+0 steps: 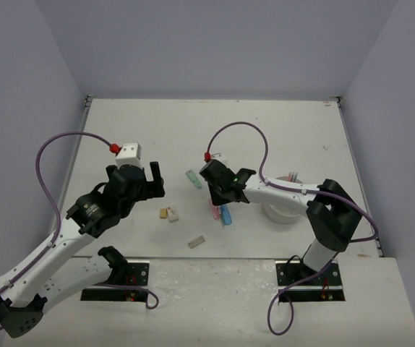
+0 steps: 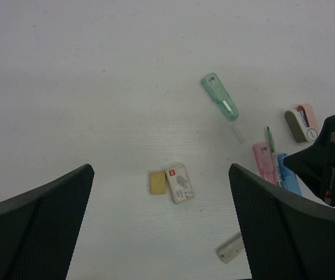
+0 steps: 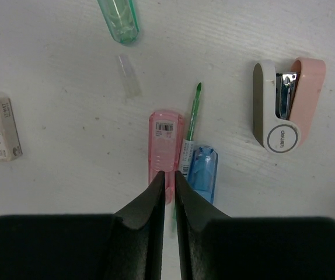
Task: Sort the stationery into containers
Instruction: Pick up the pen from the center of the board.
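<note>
Where pale walls (image 1: 193, 43) meet the white table (image 1: 157, 130) | left hand (image 1: 146, 177) apart | right hand (image 3: 168, 178) pinched together (grip unclear)

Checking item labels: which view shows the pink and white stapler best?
The right wrist view: the stapler lies large and whole, its metal mouth and round logo clear. The left wrist view shows it small, near the right edge. The top external view does not show it clearly.
</note>
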`<state>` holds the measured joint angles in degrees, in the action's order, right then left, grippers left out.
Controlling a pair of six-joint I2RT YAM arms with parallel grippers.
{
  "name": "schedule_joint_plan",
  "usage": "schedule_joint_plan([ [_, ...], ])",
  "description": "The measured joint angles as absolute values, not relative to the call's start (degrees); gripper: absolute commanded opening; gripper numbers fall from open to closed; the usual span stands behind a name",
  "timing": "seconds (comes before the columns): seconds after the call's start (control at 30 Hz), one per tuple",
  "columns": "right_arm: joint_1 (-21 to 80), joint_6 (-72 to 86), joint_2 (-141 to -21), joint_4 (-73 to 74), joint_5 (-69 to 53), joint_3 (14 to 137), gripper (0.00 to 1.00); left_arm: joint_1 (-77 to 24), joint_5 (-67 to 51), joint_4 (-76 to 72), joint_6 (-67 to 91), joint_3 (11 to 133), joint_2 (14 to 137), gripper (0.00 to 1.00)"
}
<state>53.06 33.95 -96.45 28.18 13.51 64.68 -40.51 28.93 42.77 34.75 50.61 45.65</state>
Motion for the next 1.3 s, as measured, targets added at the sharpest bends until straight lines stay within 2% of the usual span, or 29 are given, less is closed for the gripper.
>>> schedule_joint_plan([
  [1.3, 53.6, 35.6, -102.0, 27.8, 14.2, 62.8, 0.13, -40.5, 27.0, 41.2, 33.3, 50.2, 45.4, 1.00],
])
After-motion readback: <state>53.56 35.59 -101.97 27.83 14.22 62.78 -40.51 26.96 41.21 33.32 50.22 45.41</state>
